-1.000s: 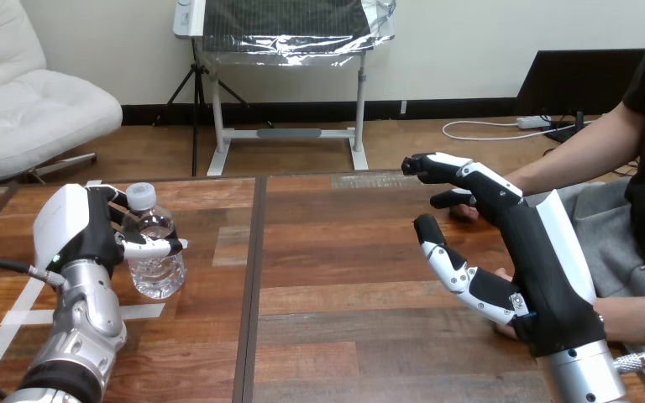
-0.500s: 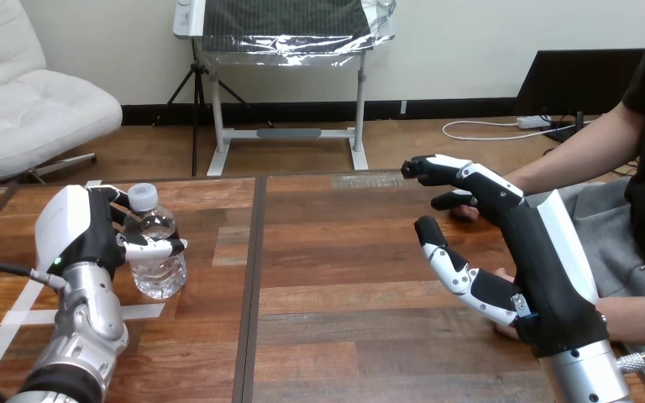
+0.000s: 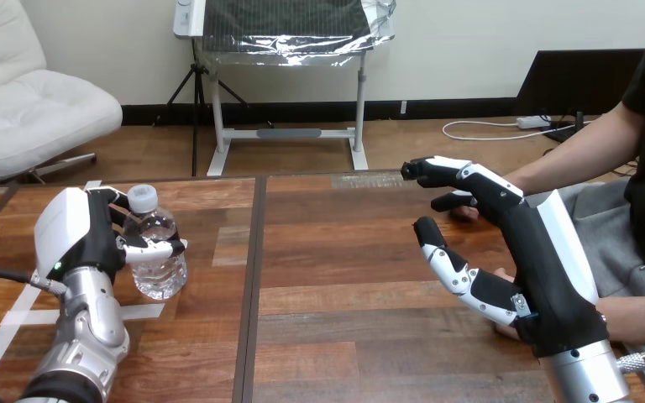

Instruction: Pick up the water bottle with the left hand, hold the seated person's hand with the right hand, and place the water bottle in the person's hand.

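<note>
Clear bottle is standing upright, the left hand curling round it; well right of the bottle, the right hand is hovering, fingers apart, over the person's hand.

The wooden table is viewed closely from the robot's head, forward and downward, across the frame's lower part.

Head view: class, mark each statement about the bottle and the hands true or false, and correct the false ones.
1. The left hand has its fingers curled round the water bottle. True.
2. The water bottle lies on its side. False: it is upright.
3. The right hand has straight fingers. True.
4. The water bottle rests in the person's hand. False: it is at the table's left, and the person's hand is at the right, beside the right hand.
</note>
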{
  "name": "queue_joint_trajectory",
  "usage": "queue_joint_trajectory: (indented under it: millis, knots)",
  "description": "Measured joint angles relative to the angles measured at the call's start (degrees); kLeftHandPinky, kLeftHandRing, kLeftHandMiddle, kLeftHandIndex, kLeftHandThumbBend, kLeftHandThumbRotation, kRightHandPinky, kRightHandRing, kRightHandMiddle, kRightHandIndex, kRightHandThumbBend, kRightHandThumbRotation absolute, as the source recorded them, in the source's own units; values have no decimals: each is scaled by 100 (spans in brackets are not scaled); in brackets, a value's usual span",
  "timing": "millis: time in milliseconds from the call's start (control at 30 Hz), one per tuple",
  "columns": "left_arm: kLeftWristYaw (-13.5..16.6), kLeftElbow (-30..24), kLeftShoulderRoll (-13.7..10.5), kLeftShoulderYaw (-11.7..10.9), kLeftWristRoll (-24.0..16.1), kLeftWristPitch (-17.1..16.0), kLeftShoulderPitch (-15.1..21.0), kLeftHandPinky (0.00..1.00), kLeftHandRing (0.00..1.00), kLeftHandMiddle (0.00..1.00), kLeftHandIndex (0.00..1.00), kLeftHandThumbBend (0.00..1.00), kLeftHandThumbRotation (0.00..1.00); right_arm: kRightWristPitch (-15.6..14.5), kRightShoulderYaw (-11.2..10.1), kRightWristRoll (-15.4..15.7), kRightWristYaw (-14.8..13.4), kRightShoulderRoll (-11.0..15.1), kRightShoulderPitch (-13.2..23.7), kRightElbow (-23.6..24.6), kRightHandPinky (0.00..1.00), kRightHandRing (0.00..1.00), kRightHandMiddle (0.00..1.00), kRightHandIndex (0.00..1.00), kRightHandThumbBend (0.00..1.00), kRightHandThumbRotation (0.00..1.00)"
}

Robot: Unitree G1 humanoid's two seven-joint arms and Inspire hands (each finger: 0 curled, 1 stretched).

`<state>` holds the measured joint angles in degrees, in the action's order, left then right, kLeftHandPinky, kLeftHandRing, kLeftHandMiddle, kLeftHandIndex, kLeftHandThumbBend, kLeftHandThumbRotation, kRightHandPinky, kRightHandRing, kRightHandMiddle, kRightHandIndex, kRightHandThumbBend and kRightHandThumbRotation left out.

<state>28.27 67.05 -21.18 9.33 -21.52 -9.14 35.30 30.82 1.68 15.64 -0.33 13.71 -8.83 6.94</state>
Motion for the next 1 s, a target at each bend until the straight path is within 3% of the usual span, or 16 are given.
queue_joint_trajectory:
  millis: [633,1000]
  knots:
    - [158,-171,60,-38,82,-650,-371,38,43,46,49,69,0,31,-9,-13,0,6,9,-30,65,75,79,72,30,0]
    - [221,-424,175,-116,93,-852,-614,40,43,46,48,68,0,30,-12,-19,2,8,9,-30,65,76,79,71,30,0]
